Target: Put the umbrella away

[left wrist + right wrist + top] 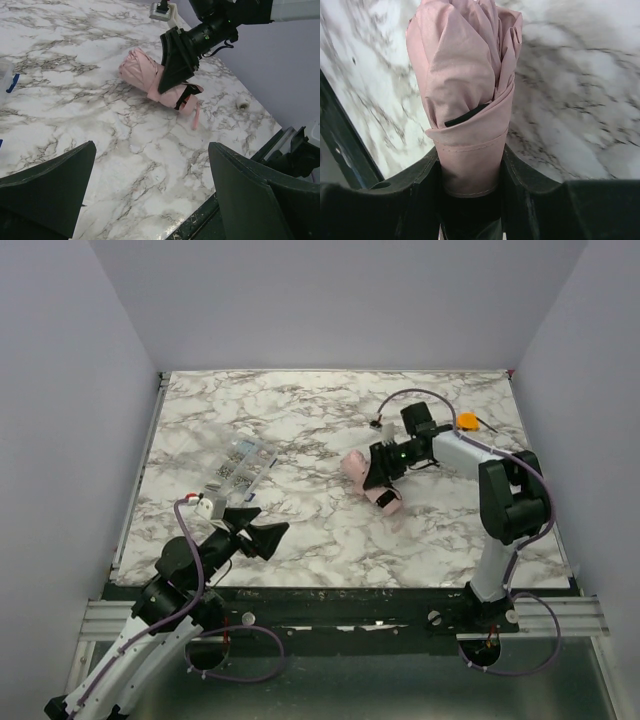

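The umbrella point(465, 100) is thin pale pink cloth, matt and creased, with a stitched hem. The table point(300, 530) top is smooth, marble-patterned, faintly shiny. Fingers point(415, 200) of the right gripper point(470, 172) look matt black plastic

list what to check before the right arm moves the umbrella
1. Grip: right gripper shut on the umbrella, a finger on each side of the folded canopy: ok.
2. Strap closed round the canopy: cannot tell; a loose pink tail hangs out.
3. The left gripper is open and apart from the umbrella: ok.
4. The orange object and clear packet lie apart from the umbrella: ok.
5. Place to stow it: cannot tell, none shows.
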